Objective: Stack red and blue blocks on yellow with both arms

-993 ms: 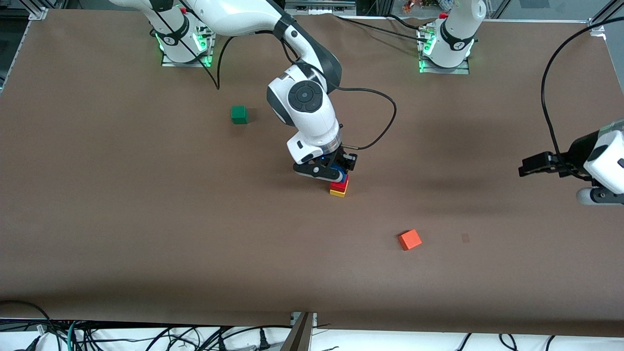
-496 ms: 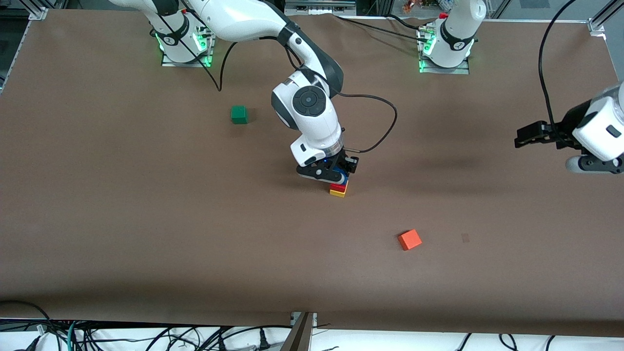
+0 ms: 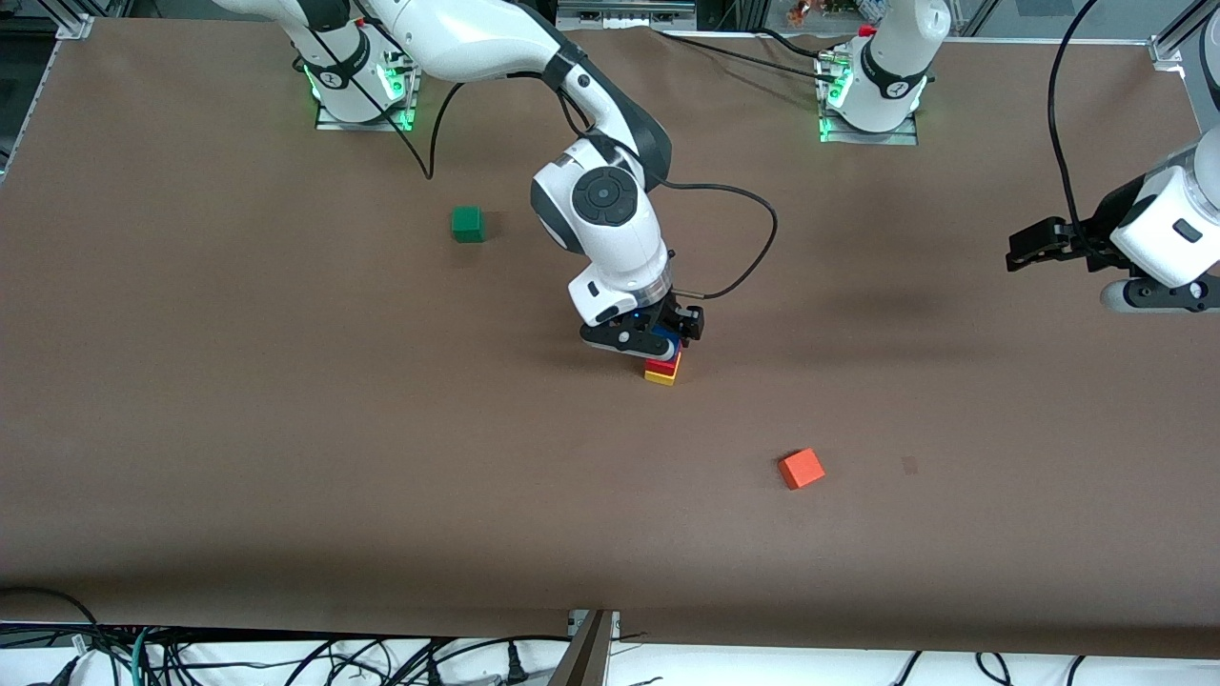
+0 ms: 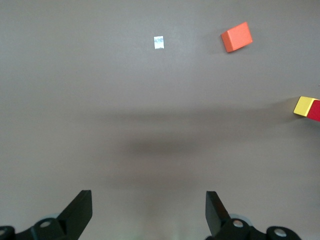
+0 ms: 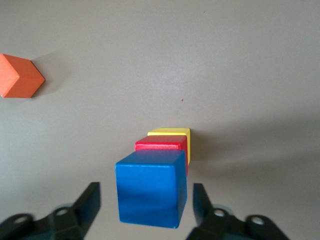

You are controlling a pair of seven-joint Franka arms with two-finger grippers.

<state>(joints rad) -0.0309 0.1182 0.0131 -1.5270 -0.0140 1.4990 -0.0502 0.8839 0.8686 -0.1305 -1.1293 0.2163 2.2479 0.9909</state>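
Three-High Stack at Mid-Table, Two Strays Apart

Stacked near the middle of the table point(image 3: 286, 429): bottom block point(image 5: 172, 132) on the surface, middle block point(image 5: 161, 145) on it, top block point(image 5: 150, 187) on that. Straddled at the top block by the right gripper point(image 3: 656, 340), one finger at each side, neither touching. Hung over the left arm's end of the table, well apart from the stack: the left gripper point(image 3: 1020, 250). Lay singly: first loose block point(image 3: 467, 224) farther from the front camera than the stack, toward the right arm's end; second loose block point(image 3: 801, 469) nearer, toward the left arm's end
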